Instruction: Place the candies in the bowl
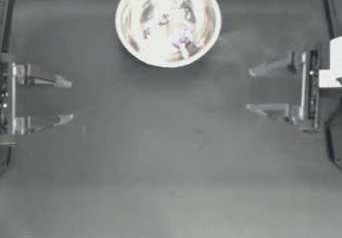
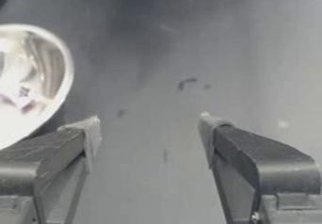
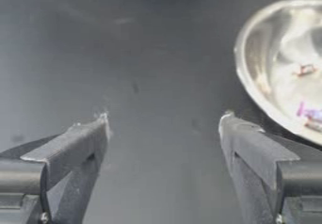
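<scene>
The candies (image 1: 179,44) lie inside the bowl (image 1: 127,32), low in its glossy hollow; the top view shows a pink-purple wrapper with reddish flecks scattered near it, though glare hides how many white sweets are there, so I cannot count all five. No candy shows on the bare table (image 1: 167,172) in any view, so by my judgement the task is at or near its end. Such sweets should be very light, with crinkly, somewhat slippery wrappers that give under pressure; a pinch across the firm middle would likely hold better than one on a twist end, which may slide or unfurl. The bowl looks rigid and smooth-walled, so things dropped in should slide toward its bottom, and a nudge on its rim might make it skate on the table. The left gripper (image 1: 65,100) rests far out from the bowl, which sits ahead of it and off to one side, with its jaws spread wide and nothing between them. The right gripper (image 1: 252,90) likewise stands with jaws parted and empty, the bowl lying just beyond and beside one fingertip (image 3: 225,119) in its wrist view, near but not touching.
</scene>
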`<state>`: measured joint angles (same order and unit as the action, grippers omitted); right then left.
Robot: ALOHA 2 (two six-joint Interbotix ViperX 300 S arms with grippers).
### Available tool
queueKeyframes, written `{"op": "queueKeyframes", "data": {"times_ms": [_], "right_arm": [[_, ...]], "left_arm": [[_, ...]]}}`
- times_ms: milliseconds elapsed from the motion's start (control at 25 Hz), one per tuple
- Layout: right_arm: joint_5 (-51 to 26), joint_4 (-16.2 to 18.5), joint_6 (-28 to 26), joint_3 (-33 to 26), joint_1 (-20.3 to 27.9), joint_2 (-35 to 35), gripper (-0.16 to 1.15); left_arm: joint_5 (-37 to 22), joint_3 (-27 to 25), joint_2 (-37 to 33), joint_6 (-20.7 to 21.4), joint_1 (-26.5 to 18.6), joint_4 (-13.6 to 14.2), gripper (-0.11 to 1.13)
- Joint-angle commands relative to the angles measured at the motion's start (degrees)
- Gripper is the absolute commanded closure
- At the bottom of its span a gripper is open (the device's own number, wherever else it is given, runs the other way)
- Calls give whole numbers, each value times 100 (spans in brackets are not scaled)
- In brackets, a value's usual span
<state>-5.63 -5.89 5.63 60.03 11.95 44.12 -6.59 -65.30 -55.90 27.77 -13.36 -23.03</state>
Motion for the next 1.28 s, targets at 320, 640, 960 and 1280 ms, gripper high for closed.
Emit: {"op": "queueKeyframes", "data": {"times_ms": [320, 640, 960, 1280], "right_arm": [[114, 18, -9, 237, -9, 413, -1], [114, 35, -9, 404, 0, 686, -1], [114, -9, -18, 580, 26, 1020, -1], [114, -18, -18, 668, 62, 1107, -1]], "left_arm": [[-88, -114, -316, -9, -9, 9, 6], [-193, -185, -554, -9, -9, 9, 6], [-378, -369, -1090, -18, -255, 9, 6], [-519, -554, -1661, -44, -308, -35, 6]]}}
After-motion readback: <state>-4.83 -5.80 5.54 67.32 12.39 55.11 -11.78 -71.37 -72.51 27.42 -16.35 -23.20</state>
